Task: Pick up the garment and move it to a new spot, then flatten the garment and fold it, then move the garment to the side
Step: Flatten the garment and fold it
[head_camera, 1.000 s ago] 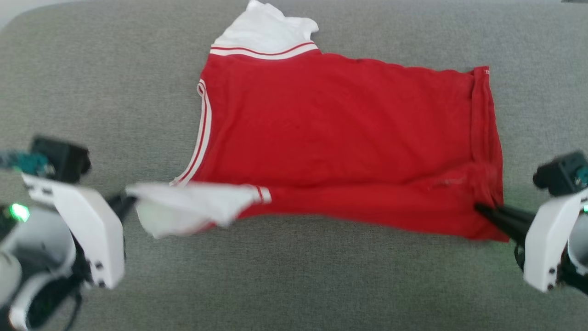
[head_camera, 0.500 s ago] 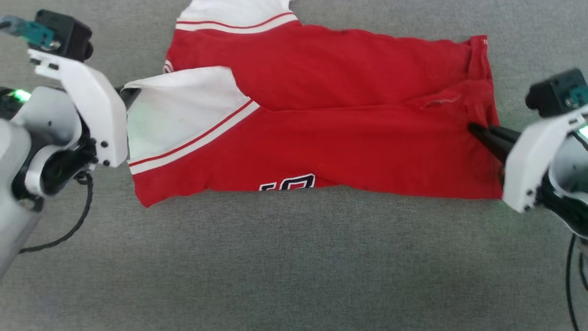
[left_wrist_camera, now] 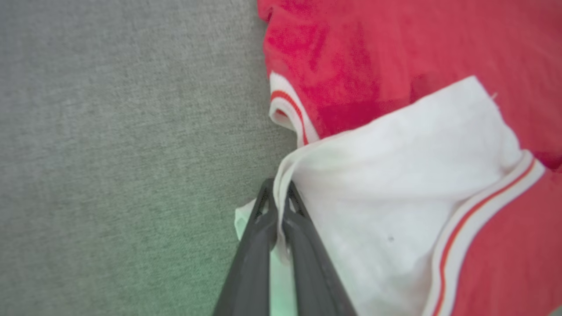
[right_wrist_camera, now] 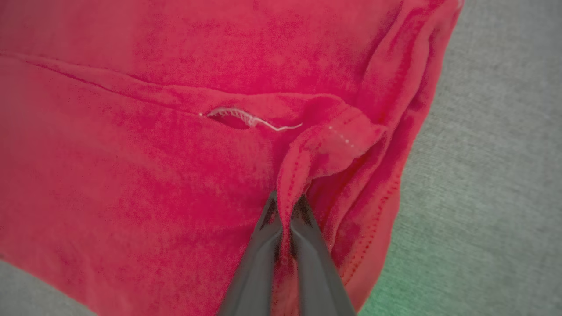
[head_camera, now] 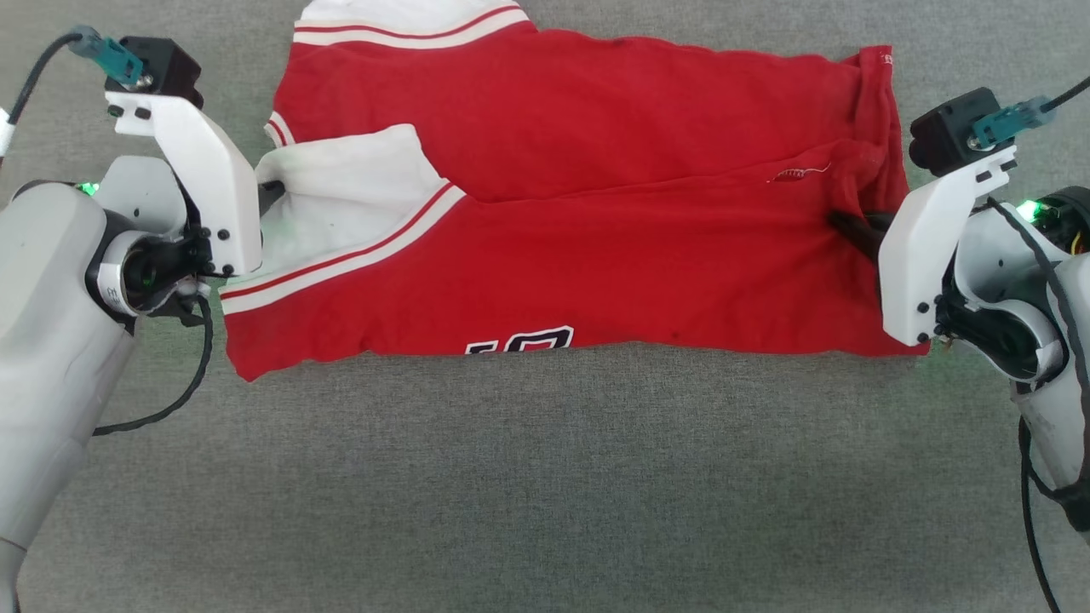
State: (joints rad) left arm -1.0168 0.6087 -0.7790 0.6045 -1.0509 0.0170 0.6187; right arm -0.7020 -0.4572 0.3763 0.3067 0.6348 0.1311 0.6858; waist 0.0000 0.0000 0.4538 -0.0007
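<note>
The garment [head_camera: 553, 162], a red shirt with white striped sleeves, lies spread across the grey surface with its near half folded up over the far half. Black-and-white lettering [head_camera: 519, 340] peeks out at the fold's near edge. At the garment's left end, my left gripper [head_camera: 271, 194] is shut on the edge of the white sleeve [left_wrist_camera: 395, 197], and the cloth is pinched between the fingertips of the left gripper [left_wrist_camera: 277, 188]. My right gripper [head_camera: 839, 223] is shut on the red hem at the right end. A bunched ridge of hem [right_wrist_camera: 325, 145] rises from the right gripper [right_wrist_camera: 287, 199].
A grey woven surface [head_camera: 545, 477] stretches wide in front of the garment and on both sides. Black cables [head_camera: 170, 400] hang from my left arm and my right arm [head_camera: 1035, 477].
Both grippers have carried the garment's near edge up and away over the far half, folding it so the lettering now shows. The head view has also shifted.
</note>
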